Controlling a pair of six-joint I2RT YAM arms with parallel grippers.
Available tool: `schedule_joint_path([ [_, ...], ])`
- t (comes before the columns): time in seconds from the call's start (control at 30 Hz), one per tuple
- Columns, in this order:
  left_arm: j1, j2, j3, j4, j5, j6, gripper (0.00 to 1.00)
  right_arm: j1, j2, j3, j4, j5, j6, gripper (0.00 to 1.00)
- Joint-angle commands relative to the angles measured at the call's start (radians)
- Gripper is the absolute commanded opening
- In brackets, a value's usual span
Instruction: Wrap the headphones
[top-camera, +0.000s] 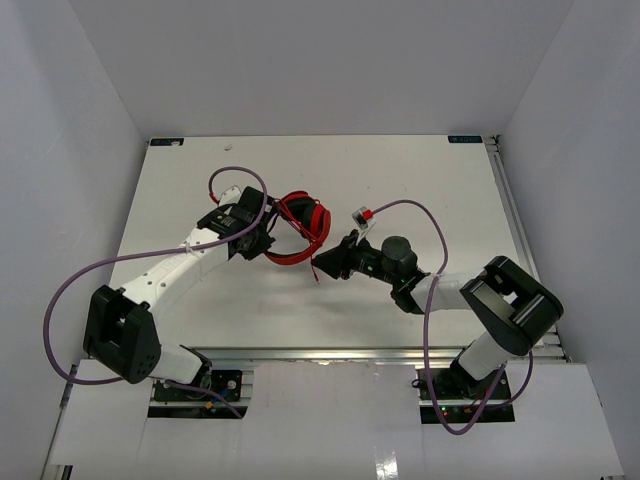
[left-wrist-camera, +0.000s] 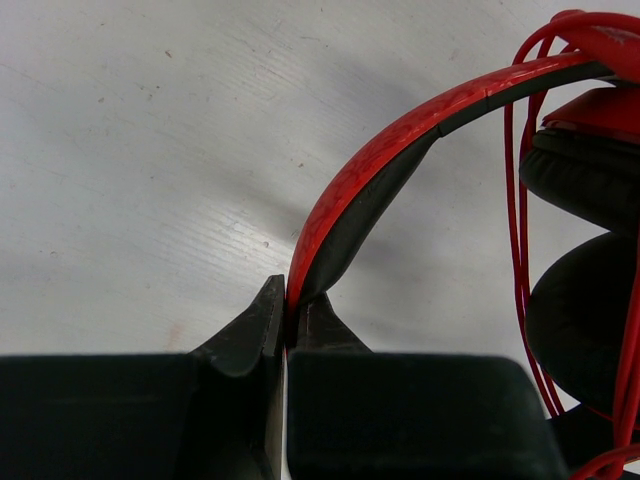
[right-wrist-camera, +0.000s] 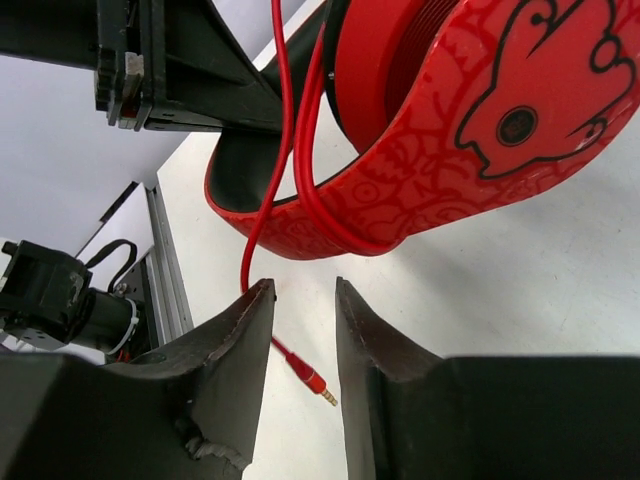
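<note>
Pincer by pincer: the left pincer is clamped on the headphones. Through its wrist camera I see the two dark fingers pressed together on the thin red-and-black headband, low on its curve, with no gap to speak of. From there the band arcs up and to the right toward the black ear pads, and several strands of the thin red cord hang across it beside the pads.

The right pincer stands partly apart, its jaws at a narrow-to-middling gap with nothing between them. Just beyond its fingertips I see a red earcup with a black printed figure, and the cord looped round the band and trailing down past the left finger. The cord's plug dangles in the air, seen in the gap between the jaws and not touching them.

From the overhead camera the headphones sit near the middle of the counter, between the two arms — the left pincer at their left side, the right pincer close at their lower right. Whether the earcups rest on the counter or hang just above it, I cannot tell. Thick purple cables loop off both arms.
</note>
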Motion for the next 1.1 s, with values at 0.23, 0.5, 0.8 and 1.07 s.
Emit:
schedule_joint_path([
  [0.23,0.001,-0.055,0.011,0.057,0.000,0.002,0.00,-0.002,-0.019,-0.103,0.166,-0.022,-0.115,0.48],
  [0.5,0.001,-0.041,0.009,0.054,-0.004,0.006,0.00,-0.002,-0.053,-0.128,0.196,-0.058,-0.179,0.55],
  [0.8,0.001,-0.030,0.010,0.054,0.002,0.007,0.00,-0.002,-0.052,-0.052,0.129,-0.108,-0.247,0.60],
  [1.07,0.001,-0.017,0.008,0.056,0.010,0.006,0.00,0.001,0.027,0.023,0.100,-0.132,-0.249,0.59],
])
